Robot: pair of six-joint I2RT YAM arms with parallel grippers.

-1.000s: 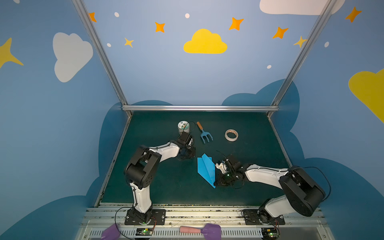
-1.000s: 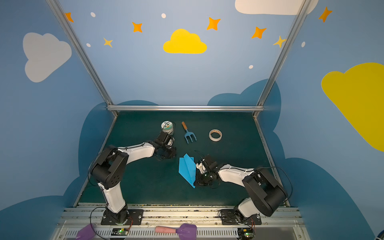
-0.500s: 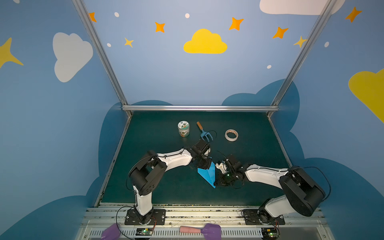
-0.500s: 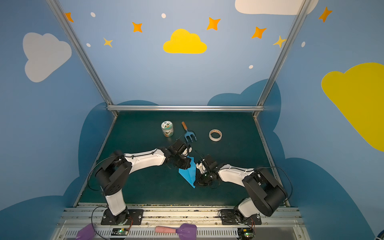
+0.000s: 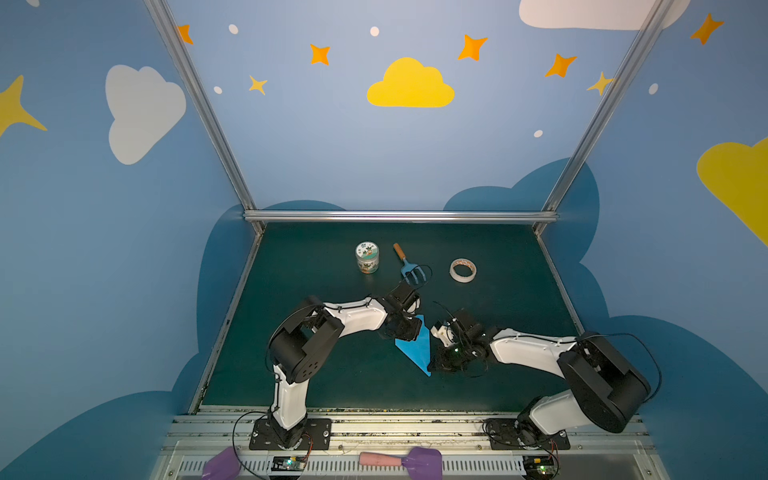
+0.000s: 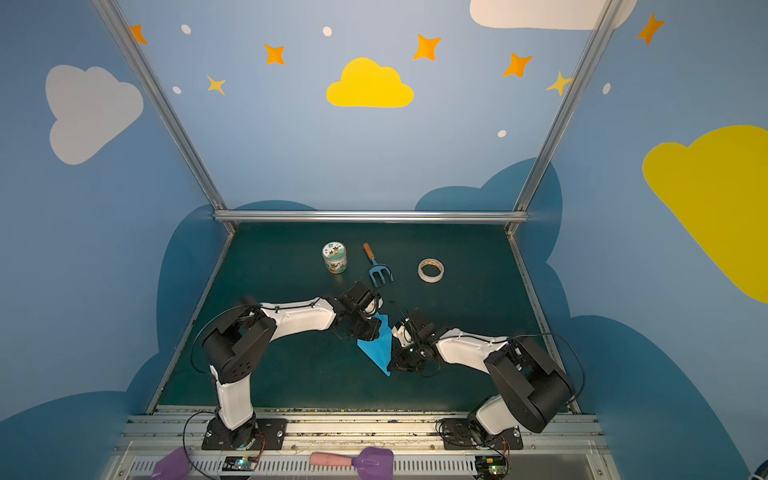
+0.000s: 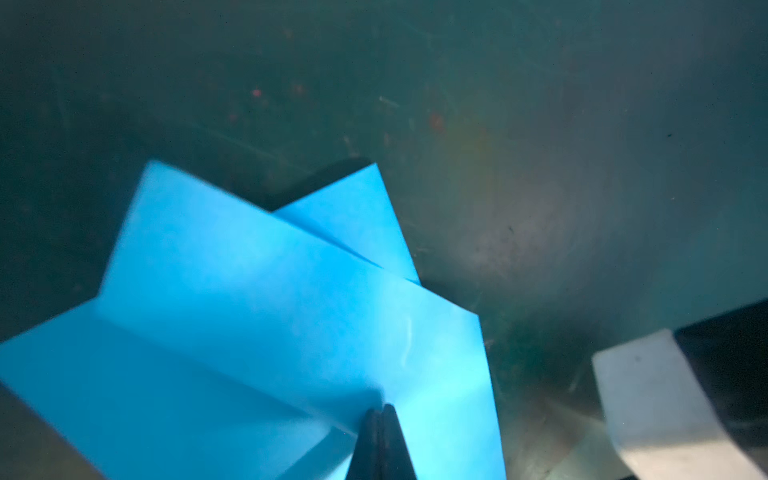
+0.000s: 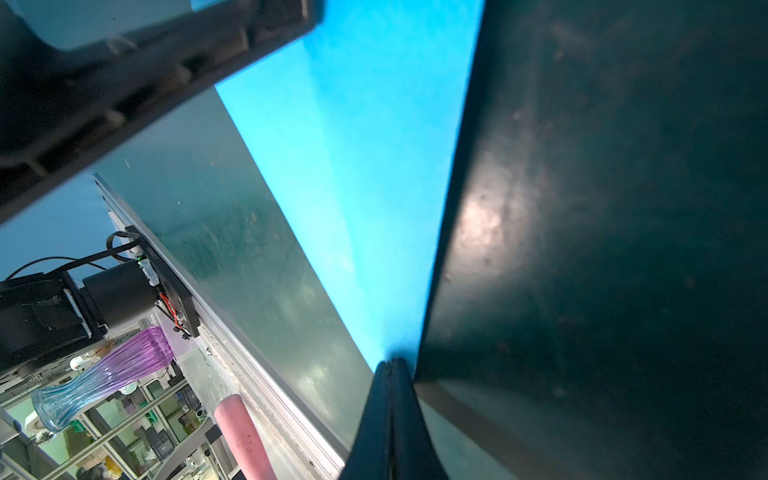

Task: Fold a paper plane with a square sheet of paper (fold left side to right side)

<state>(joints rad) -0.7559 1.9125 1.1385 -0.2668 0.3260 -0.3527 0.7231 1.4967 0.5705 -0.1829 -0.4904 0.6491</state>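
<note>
The paper plane (image 5: 419, 351) (image 6: 380, 347) is bright sky-blue paper folded to a narrow dart; it lies on the green mat with its point toward the front. My left gripper (image 5: 409, 329) (image 6: 372, 329) is shut, its tips down on the wide back left part of the paper. In the left wrist view the closed tips (image 7: 380, 409) rest on layered blue flaps (image 7: 249, 311). My right gripper (image 5: 434, 365) (image 6: 392, 365) is shut at the dart's right edge near the point. In the right wrist view its tips (image 8: 390, 363) meet the paper's narrow end (image 8: 365, 145).
At the back of the mat stand a small printed jar (image 5: 367, 257), a blue fork with a wooden handle (image 5: 411, 268) and a tape roll (image 5: 463, 270). Purple scoops (image 5: 419, 459) lie on the front rail. A glass vase (image 8: 104, 374) shows beyond the table.
My left arm has swung from beside the jar toward the right and front, onto the back of the paper. The right arm and the paper have stayed put.
</note>
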